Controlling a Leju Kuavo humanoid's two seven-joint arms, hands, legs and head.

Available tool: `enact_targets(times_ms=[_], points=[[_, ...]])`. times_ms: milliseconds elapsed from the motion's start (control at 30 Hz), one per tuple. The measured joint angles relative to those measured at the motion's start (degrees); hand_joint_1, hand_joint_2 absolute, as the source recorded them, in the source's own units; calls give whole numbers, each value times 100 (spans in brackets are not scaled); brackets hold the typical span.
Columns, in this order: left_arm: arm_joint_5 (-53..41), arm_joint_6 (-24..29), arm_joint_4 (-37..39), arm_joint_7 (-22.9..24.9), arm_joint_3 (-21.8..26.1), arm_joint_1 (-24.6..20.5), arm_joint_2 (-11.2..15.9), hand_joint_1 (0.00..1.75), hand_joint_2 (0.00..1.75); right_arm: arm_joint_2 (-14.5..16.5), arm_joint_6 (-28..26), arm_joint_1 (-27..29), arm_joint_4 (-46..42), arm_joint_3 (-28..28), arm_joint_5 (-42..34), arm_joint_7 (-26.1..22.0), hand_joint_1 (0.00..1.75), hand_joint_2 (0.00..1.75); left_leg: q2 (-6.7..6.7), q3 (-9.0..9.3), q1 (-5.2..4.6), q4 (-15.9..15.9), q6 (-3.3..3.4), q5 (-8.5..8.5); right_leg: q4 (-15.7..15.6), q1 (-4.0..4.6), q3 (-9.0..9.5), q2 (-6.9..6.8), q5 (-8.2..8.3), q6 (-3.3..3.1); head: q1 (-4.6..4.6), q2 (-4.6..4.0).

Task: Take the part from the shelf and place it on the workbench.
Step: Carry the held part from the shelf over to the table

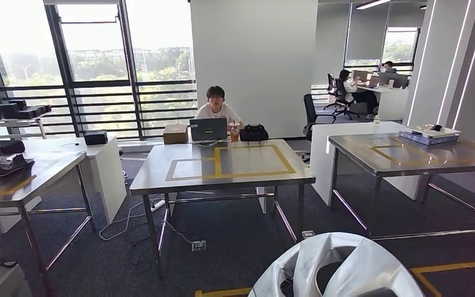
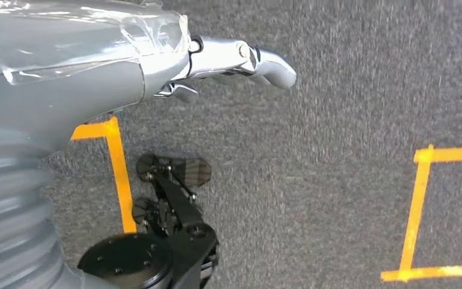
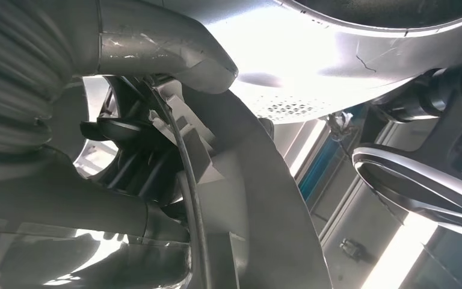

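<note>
The part [image 1: 337, 266] is a round silver cover with curved spokes and a dark ribbed back, low in the head view near my body. My right hand [image 3: 84, 205] grips it by the rim, and the part [image 3: 258, 198] curves across close behind the thick grey fingers. The workbench [image 1: 222, 178] stands straight ahead, a steel table with a yellow taped rectangle on its top, some way beyond the part. My left hand [image 2: 96, 66] hangs over grey carpet with its thumb [image 2: 264, 60] stretched out and nothing in it.
A person [image 1: 215, 106] sits behind the workbench with a laptop [image 1: 208, 130], a cardboard box [image 1: 175, 133] and a black bag [image 1: 253, 132]. Steel tables stand to the left [image 1: 31, 176] and right [image 1: 408, 156]. Cables [image 1: 130, 223] and yellow floor tape [image 1: 451, 268] lie on the carpet.
</note>
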Motion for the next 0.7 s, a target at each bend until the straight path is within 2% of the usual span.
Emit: enact_targets(times_ms=[67,100,133,200,233,267,300,367,400,433,467,567,600,633,700], points=[[-7,-2,1,-8,-2,3,-8,0,175,-3,0,11,-3,-2,3,-6,175,175,-7,91,24,-127,25,60,23,13,-8,-9,-26,50,-1,-1],[-11,-2,1,-11,-2,1,-13,0,175,-7,0,9,-4,-4,3,-10,175,175,-6,150,41,-199,44,98,158,23,-68,-8,-95,55,2,-1],[-16,-2,2,-14,-3,-2,-18,0,175,-11,0,10,-5,-5,4,-14,175,175,-5,201,57,-258,58,132,414,29,-195,-5,-208,44,9,-1],[-29,-1,15,-26,-3,-7,-21,0,175,-18,0,16,-4,-3,9,-20,175,175,-8,215,47,-272,78,138,1170,17,-593,2,-487,26,21,0],[-36,-1,25,-38,-3,-8,-22,0,175,-20,0,26,-4,-1,13,-19,175,175,-14,213,43,-269,80,132,1460,10,-765,2,-562,40,26,1],[-44,0,38,-50,-3,-7,-22,0,175,-22,0,35,-3,1,16,-17,175,175,-24,214,41,-264,78,123,1569,4,-849,1,-555,74,28,1],[-51,1,49,-62,-3,-7,-22,0,175,-25,0,39,-3,2,19,-15,175,175,-35,218,43,-254,70,111,1436,-3,-810,1,-454,122,30,1],[-73,1,66,-75,-4,-7,-22,0,175,-30,0,40,-3,2,21,-14,175,175,-59,226,49,-204,26,65,643,-27,-454,-4,-109,209,39,1],[-84,1,72,-79,-4,-7,-21,0,175,-29,0,40,-4,3,21,-13,175,175,-68,219,38,-163,-6,28,277,-33,-274,-4,27,209,43,1],[-93,0,76,-84,-4,-6,-19,0,175,-28,0,41,-4,3,19,-15,175,175,-74,211,24,-128,-38,-8,47,-36,-152,-3,103,179,44,0],[-98,-1,78,-90,-4,-5,-16,0,175,-29,0,42,-4,3,17,-17,175,175,-76,204,11,-104,-64,-37,-26,-29,-110,-1,120,128,40,1],[-105,-3,79,-109,-5,-4,-12,0,175,-39,-1,42,-4,0,15,-21,175,175,-67,195,23,-52,-122,-104,-21,-47,-81,10,108,8,23,1],[-107,-3,79,-113,-4,-4,-10,0,175,-39,-1,41,-4,0,15,-21,175,175,-59,145,37,67,-152,-180,-26,-64,-61,11,100,-26,17,1],[-107,-3,79,-116,-4,-4,-8,0,175,-39,-1,41,-4,1,15,-21,175,175,-51,34,53,301,-187,-305,-30,-80,-39,10,92,-55,11,0],[-123,-3,82,-127,-3,-3,-7,0,175,-40,-2,42,-4,3,15,-22,175,175,-37,-368,85,1061,-248,-628,-29,-68,-18,8,69,-96,1,0]])
